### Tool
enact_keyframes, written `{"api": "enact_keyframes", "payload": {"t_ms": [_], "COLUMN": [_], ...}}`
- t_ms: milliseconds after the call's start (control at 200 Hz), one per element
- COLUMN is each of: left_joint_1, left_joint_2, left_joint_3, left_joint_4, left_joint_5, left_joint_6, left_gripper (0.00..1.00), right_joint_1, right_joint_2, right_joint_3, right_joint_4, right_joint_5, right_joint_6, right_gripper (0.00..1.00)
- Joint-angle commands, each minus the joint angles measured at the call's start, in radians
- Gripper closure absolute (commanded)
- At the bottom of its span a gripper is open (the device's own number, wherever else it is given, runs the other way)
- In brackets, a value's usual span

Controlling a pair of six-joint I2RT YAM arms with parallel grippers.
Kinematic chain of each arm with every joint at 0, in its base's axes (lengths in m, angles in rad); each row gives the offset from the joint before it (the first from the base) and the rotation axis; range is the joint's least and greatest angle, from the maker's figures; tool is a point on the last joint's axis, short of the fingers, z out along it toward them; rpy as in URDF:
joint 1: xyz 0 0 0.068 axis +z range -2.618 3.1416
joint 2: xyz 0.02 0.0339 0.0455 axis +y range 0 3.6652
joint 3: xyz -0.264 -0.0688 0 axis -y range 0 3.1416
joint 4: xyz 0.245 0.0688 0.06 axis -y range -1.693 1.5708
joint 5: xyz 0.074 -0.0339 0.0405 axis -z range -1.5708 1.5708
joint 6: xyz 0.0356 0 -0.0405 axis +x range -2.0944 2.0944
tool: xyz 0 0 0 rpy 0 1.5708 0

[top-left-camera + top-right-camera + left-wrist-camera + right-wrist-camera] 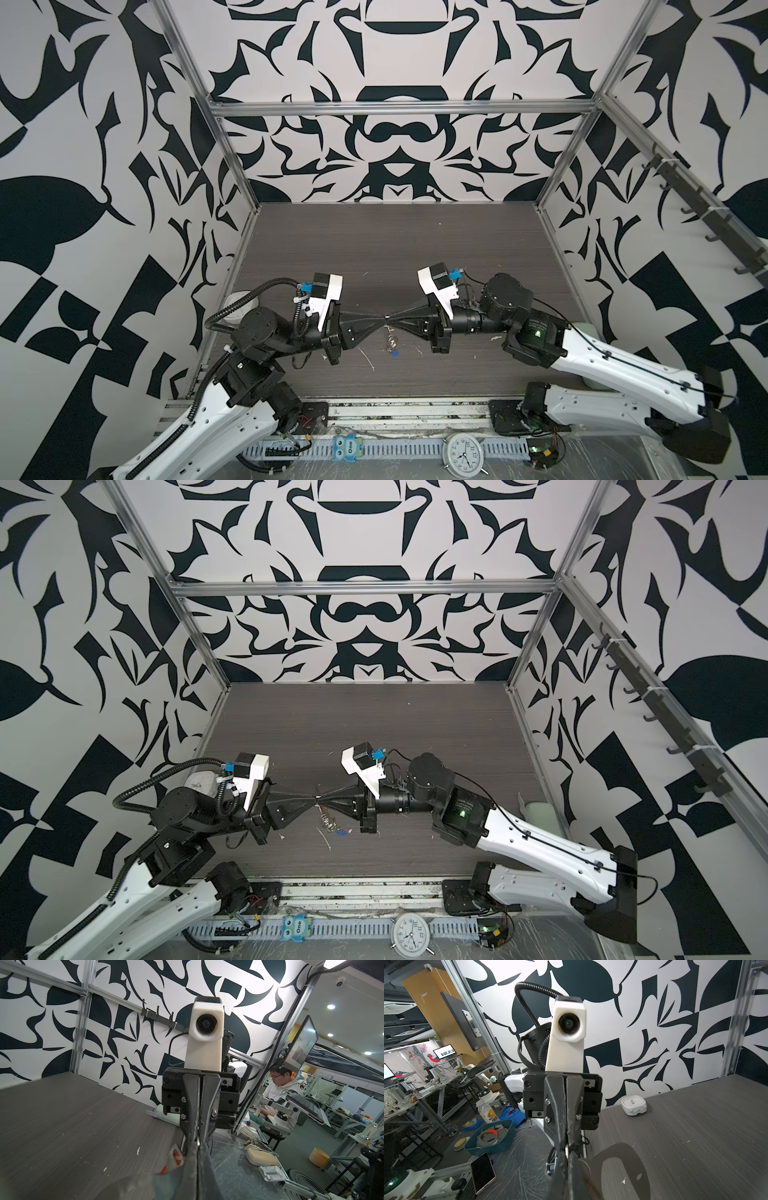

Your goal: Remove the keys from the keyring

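Over the table [374, 249], the left gripper [383, 319] and right gripper [392, 321] meet tip to tip, both pinched shut. Both wrist views show the keyring [623, 1167] strap beside the fingers. Both top views show the keys [390, 343] just below the tips, with the blue tag [341, 833] lowest. The left wrist view shows the red-orange tag [176, 1157] and the silver piece [198, 1142] clamped between the tips.

A robotics lab is indicated: the dark wood-grain table [395, 249] is enclosed by an aluminium frame [399, 109] and black-and-white patterned walls [395, 62]. Beyond it, in the wrist views, a seated person [278, 1093] at a workstation, a monitor [301, 1043], cluttered workbenches [409, 1093] and a blue bin of parts [506, 1142] are seen under ceiling lights [331, 1006]
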Motion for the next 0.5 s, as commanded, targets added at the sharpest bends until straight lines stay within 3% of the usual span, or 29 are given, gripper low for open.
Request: {"api": "enact_keyframes", "payload": {"t_ms": [0,120,495], "left_joint_1": [-0.004,-0.004,-0.004], "left_joint_2": [-0.010,-0.030,0.085], "left_joint_3": [0.031,0.060,0.214], "left_joint_4": [-0.030,-0.129,-0.463], "left_joint_5": [-0.004,-0.024,-0.025], "left_joint_6": [0.001,0.017,0.087], "left_gripper": [0.89,0.74,0.69], "right_joint_1": [0.002,0.002,0.002], "right_joint_2": [-0.029,-0.044,-0.050], "right_joint_3": [0.011,0.035,0.078], "right_joint_4": [-0.036,-0.121,-0.238], "right_joint_5": [0.052,0.066,0.071], "right_joint_6": [-0.036,-0.063,-0.106], "right_gripper": [1.00,1.00,1.00]}}
